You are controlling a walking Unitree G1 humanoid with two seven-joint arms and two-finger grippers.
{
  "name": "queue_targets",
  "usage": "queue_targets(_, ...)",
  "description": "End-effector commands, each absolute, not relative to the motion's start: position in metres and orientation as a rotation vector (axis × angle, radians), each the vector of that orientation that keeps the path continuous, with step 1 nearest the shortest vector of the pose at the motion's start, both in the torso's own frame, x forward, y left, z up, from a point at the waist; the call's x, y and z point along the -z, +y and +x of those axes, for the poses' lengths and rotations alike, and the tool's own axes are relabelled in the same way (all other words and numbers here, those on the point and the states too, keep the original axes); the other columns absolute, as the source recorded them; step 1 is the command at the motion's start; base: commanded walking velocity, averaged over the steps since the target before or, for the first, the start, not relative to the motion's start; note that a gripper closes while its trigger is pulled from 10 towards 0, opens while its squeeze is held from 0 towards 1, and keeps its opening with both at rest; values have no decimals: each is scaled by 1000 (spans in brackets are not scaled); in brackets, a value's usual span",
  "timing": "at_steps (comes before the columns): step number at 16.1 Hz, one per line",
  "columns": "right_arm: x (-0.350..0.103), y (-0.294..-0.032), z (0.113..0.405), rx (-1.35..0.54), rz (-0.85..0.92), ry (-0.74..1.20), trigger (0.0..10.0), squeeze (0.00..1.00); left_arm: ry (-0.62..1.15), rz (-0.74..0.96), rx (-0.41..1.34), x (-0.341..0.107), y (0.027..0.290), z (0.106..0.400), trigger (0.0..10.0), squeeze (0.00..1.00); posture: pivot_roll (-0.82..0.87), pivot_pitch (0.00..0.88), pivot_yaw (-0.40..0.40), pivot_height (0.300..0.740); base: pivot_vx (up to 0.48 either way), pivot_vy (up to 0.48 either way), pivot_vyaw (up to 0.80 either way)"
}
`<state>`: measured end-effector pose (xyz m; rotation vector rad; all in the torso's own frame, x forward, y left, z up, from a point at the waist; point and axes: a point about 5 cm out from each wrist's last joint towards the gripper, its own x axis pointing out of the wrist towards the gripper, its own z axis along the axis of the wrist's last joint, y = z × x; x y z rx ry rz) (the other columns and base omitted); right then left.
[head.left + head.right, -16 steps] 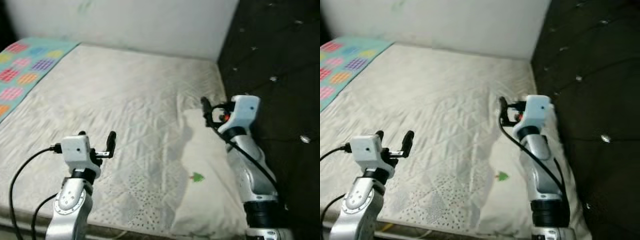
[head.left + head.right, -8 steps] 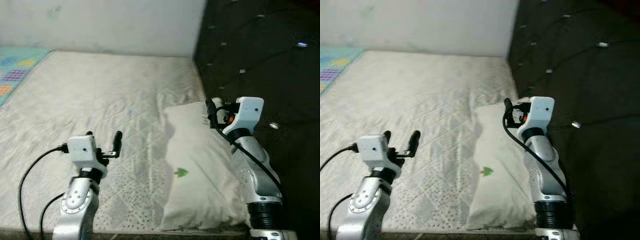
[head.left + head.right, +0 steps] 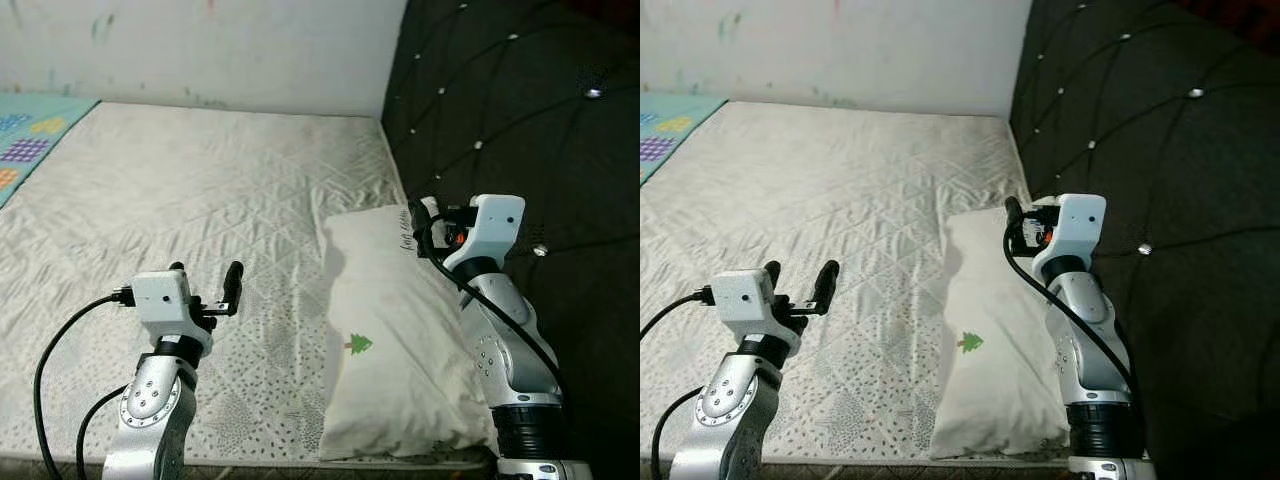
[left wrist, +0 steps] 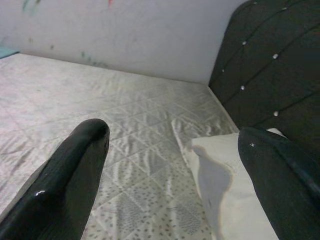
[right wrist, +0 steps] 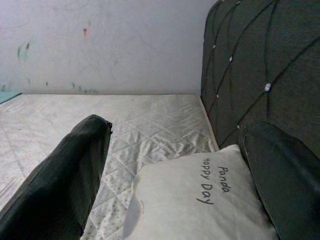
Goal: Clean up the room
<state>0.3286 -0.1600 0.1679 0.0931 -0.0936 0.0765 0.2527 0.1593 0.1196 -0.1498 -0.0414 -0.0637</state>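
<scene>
Ahead, a bed [image 3: 200, 190] with a quilted cream mattress cover runs up to a white wall [image 3: 220, 45] and, on the robot's right, a dark tufted headboard [image 3: 1140, 130]. A white pillow [image 3: 390, 330] lies lengthwise along the mattress's right edge, beside the headboard; it carries a small green tree print and, on the end farther from the robot, the words "Panda Happy Day". A patterned teal blanket [image 3: 30, 130] shows at the far left of the bed.

Both arms are raised with forearms upright and wrists bent forward. The left gripper [image 3: 205, 285] hovers over the mattress left of the pillow, touching nothing, its jaws spread wide and empty. The right gripper [image 3: 1018, 222] hangs above the far end of the pillow, close to the headboard, its jaws likewise parted and holding nothing, as the right wrist view shows.
</scene>
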Motion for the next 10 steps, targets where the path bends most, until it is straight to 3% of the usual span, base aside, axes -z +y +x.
queue_targets(1,-169,-161,329,-73,89,-94,10000,0,-41,-153,79,-121,158,252,10000,0,20,0,-26,740,0,0,-419)
queue_targets(4,-169,-161,329,-76,88,-94,10000,0,-39,-154,76,-120,158,252,10000,0,20,0,-27,740,0,0,-417)
queue_targets(6,-169,-160,329,-80,86,-92,10000,0,-39,-154,76,-120,158,253,10000,0,20,0,-29,740,0,247,-409)
queue_targets(10,-166,-161,328,-89,82,-84,10000,0,-43,-153,79,-120,158,253,10000,0,19,0,-28,740,0,295,0)
